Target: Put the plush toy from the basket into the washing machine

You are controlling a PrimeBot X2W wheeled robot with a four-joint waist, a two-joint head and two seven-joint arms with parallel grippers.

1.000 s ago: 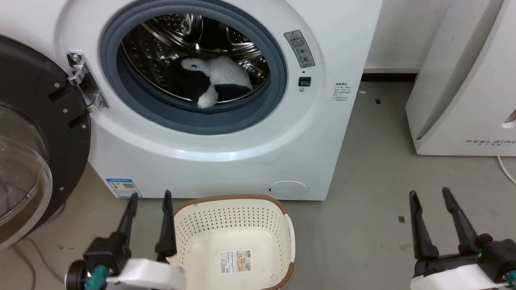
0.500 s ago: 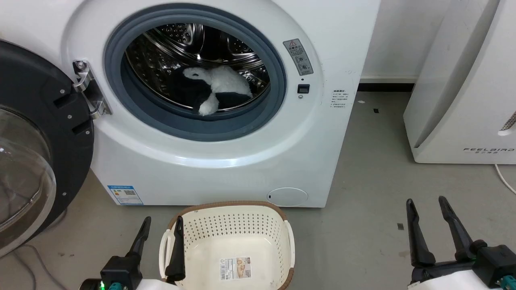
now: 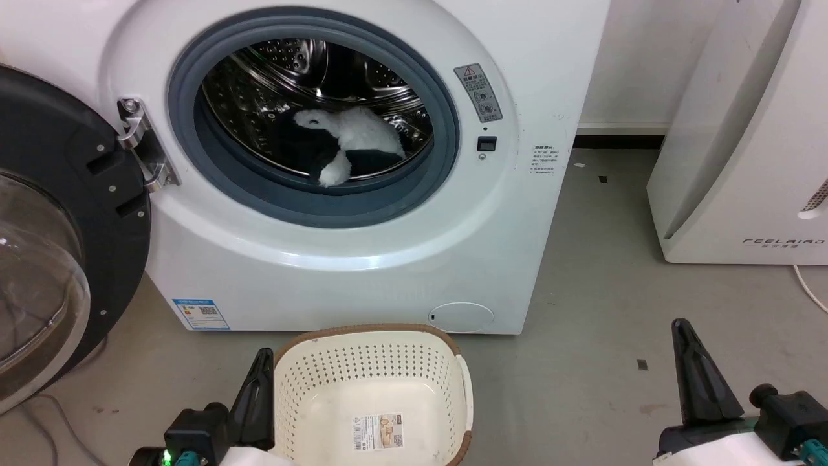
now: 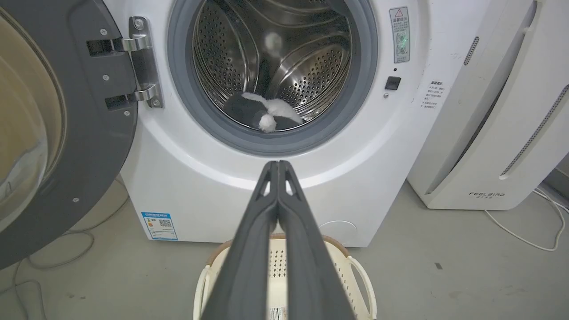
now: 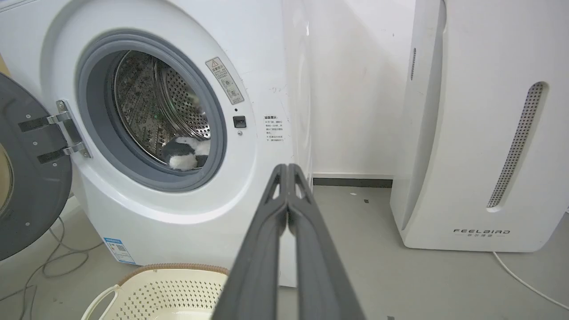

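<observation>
plush toy (image 3: pixel 352 133) lies inside the washing machine (image 3: pixel 336 272), low in the steel drum just behind the grey gasket, its black and white fur bunched toward the front of the opening. the basket (image 3: pixel 369 331) stands on the floor right in front of the machine, below the opening, with its bottom label showing bare. by that reading the task looks done, so the risks are those of leaving.

the left gripper (image 3: pixel 262 362) hangs in front of the machine, just beside the basket's rim on the door side, its two fingers pressed together with nothing between them. the right gripper (image 3: pixel 684 333) sits off the machine's other front corner, toward the white feelbird appliance (image 3: pixel 744 162), likewise closed on nothing. each wrist view shows its fingers meeting at the tips.

first worry: one white paw of the toy reaches close to the gasket's lower lip. if the door (image 3: pixel 58 226), swung wide open off the machine's hinge side, were pushed shut, that paw could get pinched in the seal, or the soft body could slump forward over the lip beforehand. second: the left gripper is so near the basket that a sideways swing of the arm would likely catch the rim and shove or tip the light plastic against the machine's front panel. a slow, straight retreat away from the machine would probably avoid both.
</observation>
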